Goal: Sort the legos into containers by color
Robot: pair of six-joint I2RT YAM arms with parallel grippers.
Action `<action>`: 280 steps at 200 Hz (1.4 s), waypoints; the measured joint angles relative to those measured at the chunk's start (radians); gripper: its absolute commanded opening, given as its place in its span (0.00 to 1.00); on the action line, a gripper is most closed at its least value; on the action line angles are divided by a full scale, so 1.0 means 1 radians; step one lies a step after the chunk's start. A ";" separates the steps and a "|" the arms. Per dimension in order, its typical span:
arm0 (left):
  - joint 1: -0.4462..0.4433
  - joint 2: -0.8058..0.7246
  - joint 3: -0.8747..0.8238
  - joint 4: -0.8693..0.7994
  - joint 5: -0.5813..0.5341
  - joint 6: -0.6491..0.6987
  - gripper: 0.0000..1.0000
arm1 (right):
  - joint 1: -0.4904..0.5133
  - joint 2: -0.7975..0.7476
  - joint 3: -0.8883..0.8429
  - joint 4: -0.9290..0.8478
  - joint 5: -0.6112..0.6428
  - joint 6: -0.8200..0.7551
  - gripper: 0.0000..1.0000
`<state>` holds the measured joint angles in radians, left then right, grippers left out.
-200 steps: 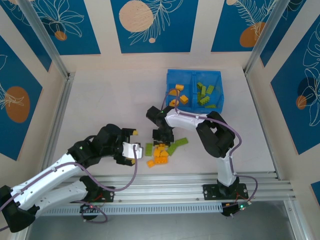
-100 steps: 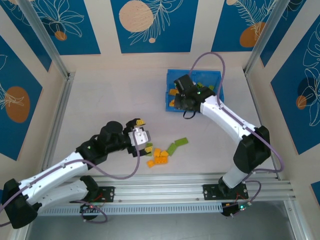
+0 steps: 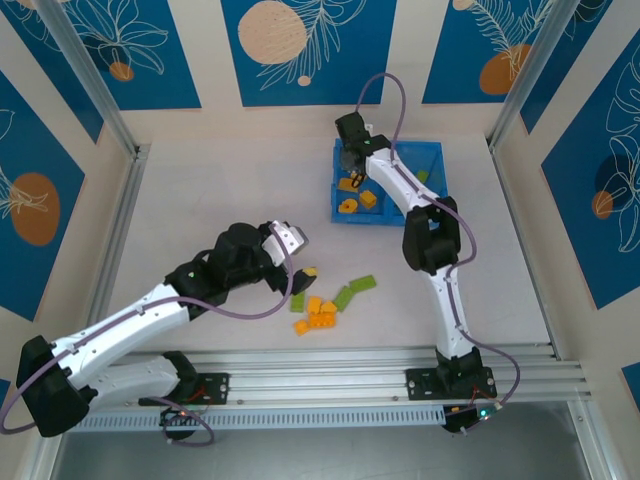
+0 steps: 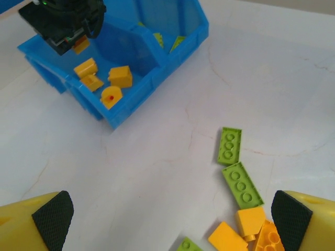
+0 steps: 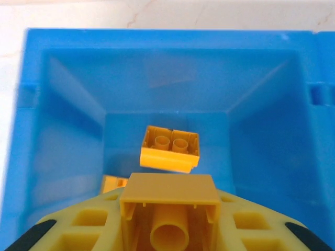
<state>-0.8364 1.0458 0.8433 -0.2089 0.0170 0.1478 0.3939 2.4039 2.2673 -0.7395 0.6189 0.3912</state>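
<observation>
Now the right tool [image 3: 350,158], narrowed on an orange-yellow brick [image 5: 170,204], hangs over the left compartment of the tray [image 3: 437,165], top centre; next it should open and drop it. The left tool [image 3: 288,240] gapes wide above the loose legos [image 3: 325,305], lower centre.

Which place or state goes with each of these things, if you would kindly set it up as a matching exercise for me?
Things:
1. left gripper
2. right gripper
3. green plates
4. orange block

Places or states:
A. lying on the table
B. open
C. lying in the blue tray
D. shut on an orange brick, above the blue tray

Pairs: 1-B, 2-D, 3-A, 4-C
</observation>
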 measured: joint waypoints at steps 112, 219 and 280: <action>0.000 0.061 0.006 -0.027 -0.089 -0.103 1.00 | -0.007 -0.216 -0.024 -0.138 -0.092 0.006 0.52; -0.062 0.548 0.331 -0.099 0.066 -0.095 0.83 | -0.088 -1.245 -1.120 -0.062 -0.300 0.162 0.82; -0.113 0.943 0.593 -0.160 0.117 -0.090 0.72 | -0.144 -1.555 -1.390 -0.206 -0.359 0.312 0.90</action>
<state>-0.9493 1.9888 1.4364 -0.3691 0.1345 0.0582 0.2497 0.8490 0.8772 -0.9451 0.2604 0.7036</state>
